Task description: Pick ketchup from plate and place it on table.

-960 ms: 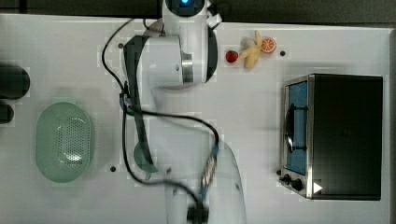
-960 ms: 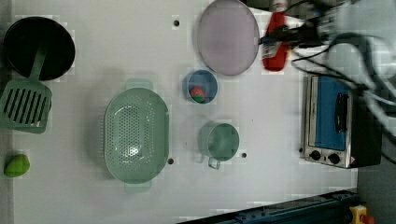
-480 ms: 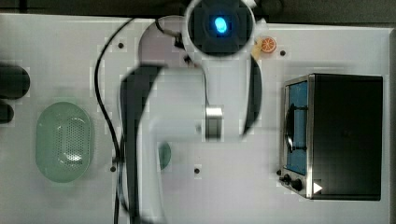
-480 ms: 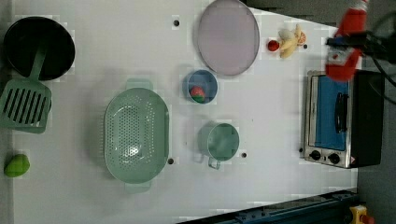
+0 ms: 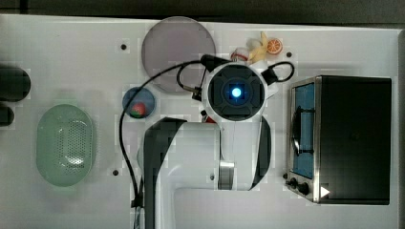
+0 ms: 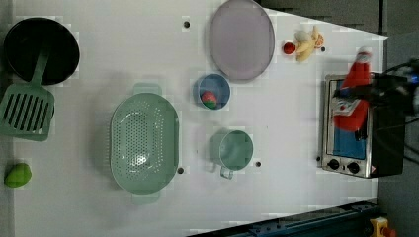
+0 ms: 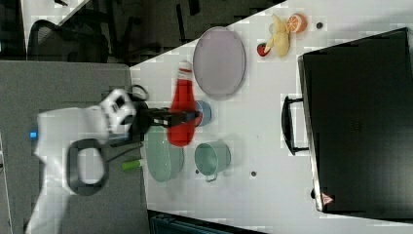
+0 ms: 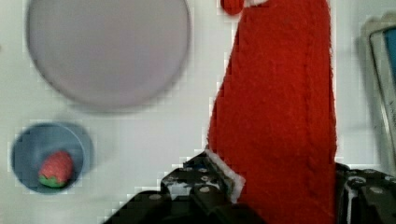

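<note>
Claw (image 8: 280,196) clamped on the ketchup (image 8: 280,102), dark fingers (image 8: 201,186) pressed against both sides of the red bottle near its label. Bottle up off the table (image 6: 99,74), carried in the air and clear of the plate (image 6: 241,39). In the left view, ketchup (image 6: 353,94) seen over the oven (image 6: 356,133) at the left view's right, cap pointing toward the top edge, claw (image 6: 363,91) crossing it from the right. In the right view, ketchup (image 7: 181,109) gripped at mid-body by the claw (image 7: 182,117), hanging in front of the blue bowl (image 7: 204,111) and colander (image 7: 163,158), with the plate (image 7: 219,53) beyond it.

Plate bare, lying near the table's far edge in the top view (image 5: 177,50). Blue bowl (image 6: 211,91) just below the plate in the left view, strawberry (image 6: 209,98) inside. Green cup (image 6: 234,149) further down, colander (image 6: 144,143) to the left view's left of it. Fruit pieces (image 6: 306,43) beside the plate toward the oven. Black pan (image 6: 42,49), green spatula (image 6: 27,106) and a lime (image 6: 18,175) along the left view's left edge. In the top view, arm's wrist (image 5: 234,93) between plate and oven (image 5: 344,138).
</note>
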